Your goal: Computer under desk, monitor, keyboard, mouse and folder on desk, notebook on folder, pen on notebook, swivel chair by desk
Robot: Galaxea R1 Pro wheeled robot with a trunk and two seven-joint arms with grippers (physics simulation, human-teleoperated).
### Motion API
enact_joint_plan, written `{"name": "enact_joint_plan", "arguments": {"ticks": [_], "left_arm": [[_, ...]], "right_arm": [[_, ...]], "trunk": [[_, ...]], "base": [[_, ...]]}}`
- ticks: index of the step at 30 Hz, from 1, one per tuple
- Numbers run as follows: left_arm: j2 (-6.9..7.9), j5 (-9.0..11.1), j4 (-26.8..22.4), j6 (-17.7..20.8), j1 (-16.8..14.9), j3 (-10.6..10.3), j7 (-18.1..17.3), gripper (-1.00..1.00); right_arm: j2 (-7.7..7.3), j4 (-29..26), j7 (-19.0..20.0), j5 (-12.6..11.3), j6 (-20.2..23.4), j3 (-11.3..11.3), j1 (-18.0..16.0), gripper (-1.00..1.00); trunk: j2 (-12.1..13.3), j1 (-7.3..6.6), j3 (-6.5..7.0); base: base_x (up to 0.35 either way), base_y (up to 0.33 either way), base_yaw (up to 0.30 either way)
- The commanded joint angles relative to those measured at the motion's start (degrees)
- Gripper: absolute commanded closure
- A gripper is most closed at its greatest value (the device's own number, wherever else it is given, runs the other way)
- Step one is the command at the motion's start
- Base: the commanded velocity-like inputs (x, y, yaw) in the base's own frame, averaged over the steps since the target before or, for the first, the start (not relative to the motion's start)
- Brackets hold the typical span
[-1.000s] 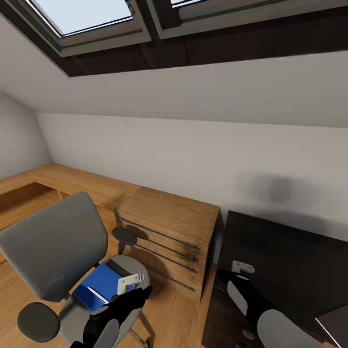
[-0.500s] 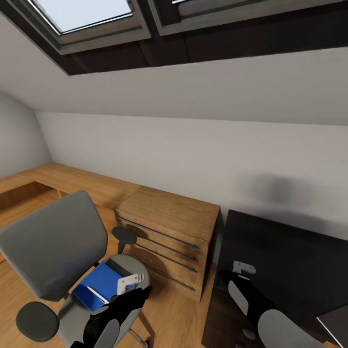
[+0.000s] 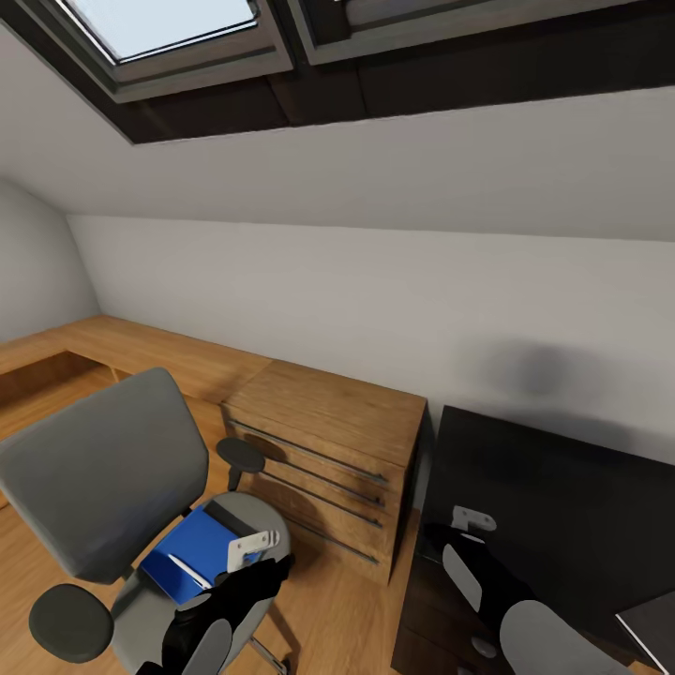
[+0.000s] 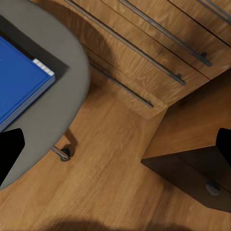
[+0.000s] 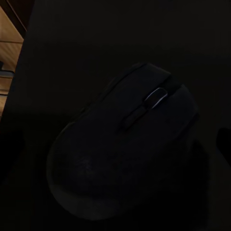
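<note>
Mouse (image 5: 127, 144) lies on the glossy black desk (image 3: 562, 497), seen close in the right wrist view between the two dark fingertips of the right gripper (image 5: 115, 147), which stand apart on either side of it without touching; its scroll wheel catches a thin line of light. In the head view the right gripper (image 3: 472, 518) hangs over the desk's near left corner, at about five o'clock in the picture, and the mouse itself is hidden there under the arm.

The left gripper (image 3: 251, 546) sits at about seven o'clock in the head view, over the front of the swivel chair (image 3: 103, 478). In the left wrist view its black fingertips (image 4: 9, 154) are spread wide at the picture's edges, holding nothing. Beneath and beside it the folder (image 3: 192, 553) lies flat on the grey seat, bright blue, with the pen (image 3: 190, 572) resting across it as a thin pale stick. A dark flat thing at the folder's far edge may be the notebook; I cannot tell.

Just beyond the chair stands a light wooden dresser (image 3: 328, 450) with long bar handles, close against the desk's left end. A grey corner at the head view's four o'clock edge is too cropped to identify. Skylights (image 3: 159, 28) cut the sloped white ceiling at twelve o'clock.
</note>
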Motion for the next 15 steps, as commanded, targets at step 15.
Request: {"name": "enact_joint_plan", "arguments": {"ticks": [15], "left_arm": [[0.04,0.58,-0.08,0.04,-0.06,-0.21,0.58,-1.00]], "right_arm": [[0.03,-0.11,-0.46,-0.42,0.36,0.48,-0.03,-1.00]], "trunk": [[-2.06,1.10,-0.97]], "base": [[0.000,0.000,0.000]]}}
